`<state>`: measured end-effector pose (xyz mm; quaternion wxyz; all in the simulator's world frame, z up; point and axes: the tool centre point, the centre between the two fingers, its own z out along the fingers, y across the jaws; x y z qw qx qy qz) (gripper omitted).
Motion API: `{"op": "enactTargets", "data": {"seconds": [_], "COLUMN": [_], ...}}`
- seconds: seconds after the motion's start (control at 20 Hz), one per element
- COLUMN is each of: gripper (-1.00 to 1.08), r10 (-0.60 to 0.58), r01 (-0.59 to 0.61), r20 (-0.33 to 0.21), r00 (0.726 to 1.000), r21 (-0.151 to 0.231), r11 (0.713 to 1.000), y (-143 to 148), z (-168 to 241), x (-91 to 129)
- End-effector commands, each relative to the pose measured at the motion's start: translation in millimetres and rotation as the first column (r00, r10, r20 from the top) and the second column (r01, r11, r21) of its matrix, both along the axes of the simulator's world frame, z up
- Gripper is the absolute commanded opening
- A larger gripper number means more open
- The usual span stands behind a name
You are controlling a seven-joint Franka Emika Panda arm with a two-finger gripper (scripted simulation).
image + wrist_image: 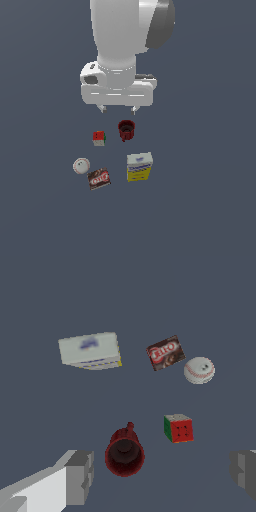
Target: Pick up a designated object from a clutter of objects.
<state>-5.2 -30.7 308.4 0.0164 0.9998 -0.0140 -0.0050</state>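
1. I'm holding the gripper [118, 108] spread wide and empty, hanging high above the mug [126, 130].
2. I'm judging this the approach step (nothing touched yet).
3. The carton [139, 167] is standing at the mug's five o'clock in the exterior view; I'm needing to travel there, then descend.

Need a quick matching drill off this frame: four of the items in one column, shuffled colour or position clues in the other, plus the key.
Items:
1. carton
2. mug
3. ball
4. cube

Clues:
A. dark red, closest beneath the open gripper
B. white with red seams, beside the brown-red box
C. yellow lower part, white top, blue lettering
D. red, green and white faces

Pairs: 1-C, 2-A, 3-B, 4-D
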Motion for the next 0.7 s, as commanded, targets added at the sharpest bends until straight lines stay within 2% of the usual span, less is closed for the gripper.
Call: {"op": "enactTargets", "data": {"seconds": [0.0, 0.65], "gripper": [1.00, 1.00], "r10": [0.000, -0.054], "r01": [0.000, 0.054], "r20": [0.000, 0.010], "r00": [1.000, 0.999], "r21": [0.000, 0.008], "r11": [1.000, 0.999], "y": [0.0, -9.5], "z": [0.0, 13.5], "x": [0.0, -4.3]}}
